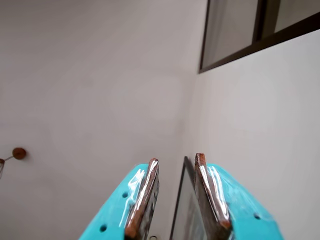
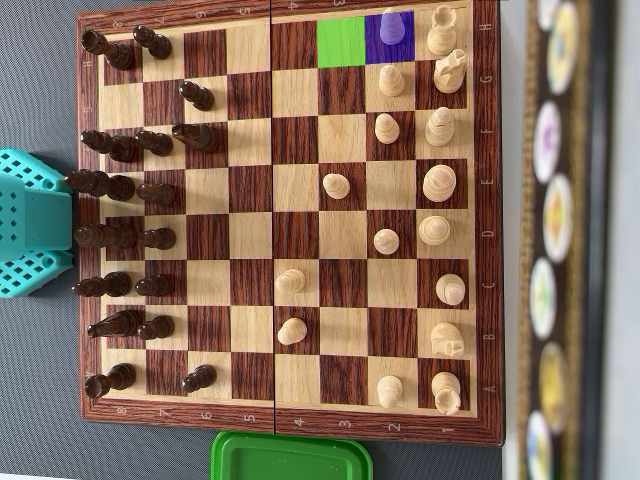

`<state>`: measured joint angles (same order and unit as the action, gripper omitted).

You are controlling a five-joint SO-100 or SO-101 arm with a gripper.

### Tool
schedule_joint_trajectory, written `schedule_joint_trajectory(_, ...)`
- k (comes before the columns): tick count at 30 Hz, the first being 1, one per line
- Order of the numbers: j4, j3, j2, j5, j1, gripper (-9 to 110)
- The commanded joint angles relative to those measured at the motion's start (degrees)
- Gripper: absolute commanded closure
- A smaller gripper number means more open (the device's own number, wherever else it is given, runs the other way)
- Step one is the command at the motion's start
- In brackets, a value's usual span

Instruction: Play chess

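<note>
In the overhead view a wooden chessboard point(image 2: 300, 420) lies flat, with dark pieces point(image 2: 120, 150) along its left side and light pieces point(image 2: 440, 180) on the right half. One square at the top is tinted green point(image 2: 341, 42). The square next to it is tinted purple, with a pawn point(image 2: 391, 28) standing on it. The teal arm point(image 2: 30, 225) sits off the board's left edge. In the wrist view my gripper point(image 1: 177, 158) points up at a bare wall, its teal jaws nearly shut with nothing between them. No chess piece shows in that view.
A green plastic lid or box point(image 2: 290, 457) lies against the board's bottom edge. A dark strip with round patterned discs point(image 2: 555, 240) runs along the right. In the wrist view a dark window frame point(image 1: 235, 52) is at the upper right and a small brown knob point(image 1: 19, 153) is on the wall at left.
</note>
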<state>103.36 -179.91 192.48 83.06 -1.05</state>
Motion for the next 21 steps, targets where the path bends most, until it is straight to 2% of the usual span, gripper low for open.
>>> schedule_joint_trajectory(1, 0.09, -1.14, -0.79, 0.09, 0.18, 89)
schedule_joint_trajectory(21, 0.09, -0.26, -0.79, -0.35, -0.18, 89)
